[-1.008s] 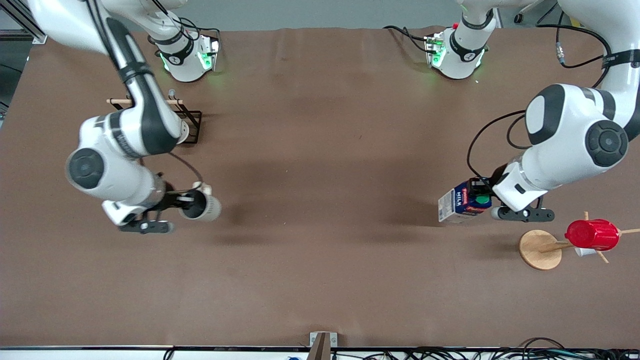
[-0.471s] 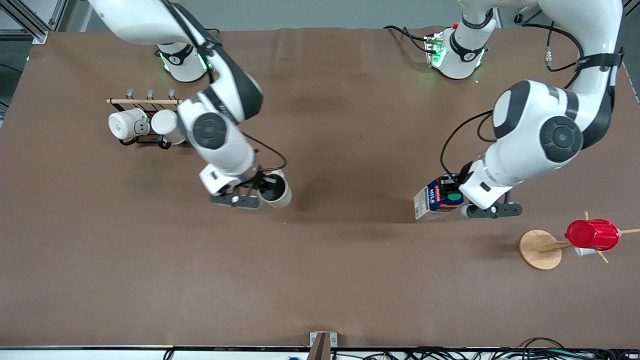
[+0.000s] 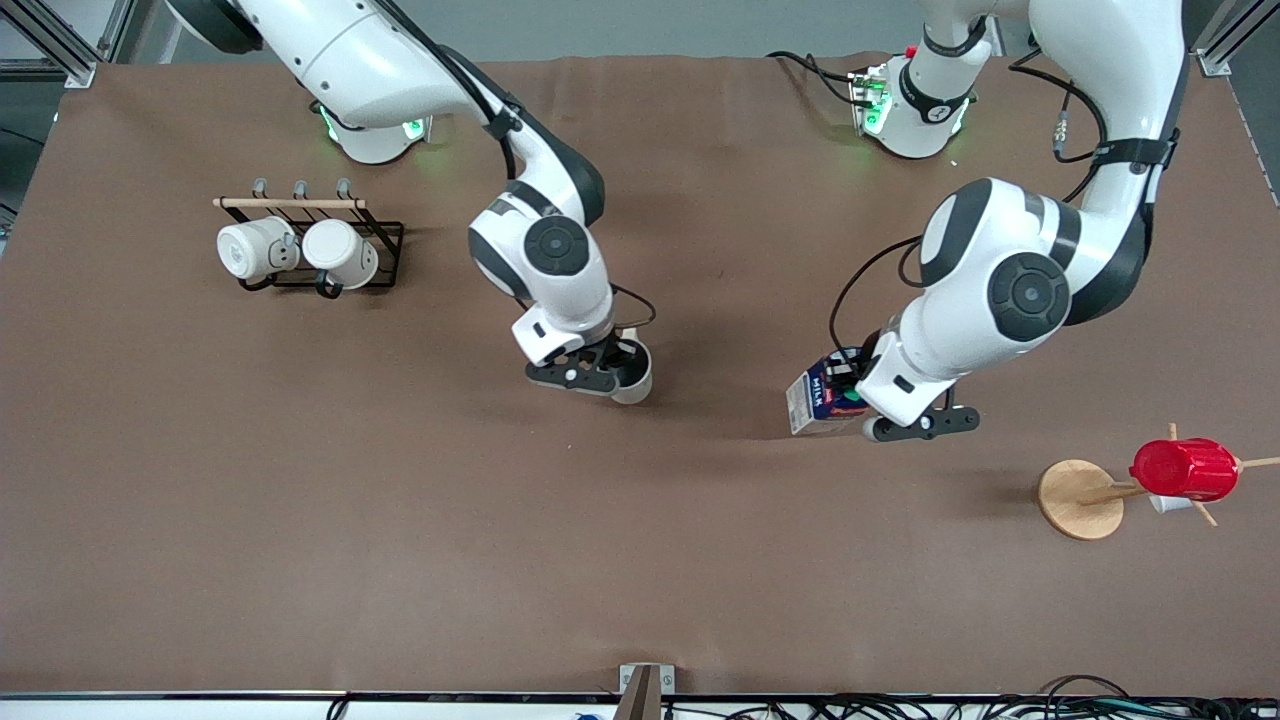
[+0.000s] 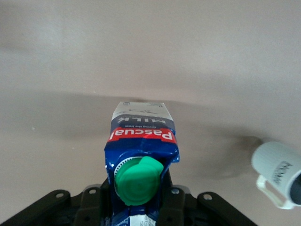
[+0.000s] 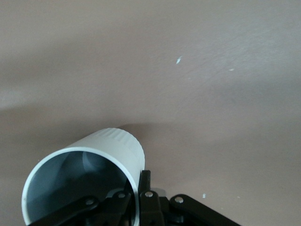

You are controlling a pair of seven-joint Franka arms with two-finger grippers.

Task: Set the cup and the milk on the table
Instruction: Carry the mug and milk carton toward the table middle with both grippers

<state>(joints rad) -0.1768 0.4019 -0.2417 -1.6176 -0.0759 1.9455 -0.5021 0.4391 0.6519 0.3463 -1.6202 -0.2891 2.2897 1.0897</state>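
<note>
The cup (image 3: 632,372), clamped by its rim in the right gripper (image 3: 612,368), has swung from near the mug rack (image 3: 310,245) to over the middle of the table (image 3: 640,560). The milk (image 3: 822,398), pinched at its top in the left gripper (image 3: 850,392), has likewise drifted inward from near the wooden mug tree (image 3: 1085,498). Both look airborne; setting down appears next.

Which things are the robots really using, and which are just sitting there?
Using:
cup, gripped by right gripper
milk, gripped by left gripper
table

Just sitting:
two white mugs on black rack
red cup on wooden stand
</note>
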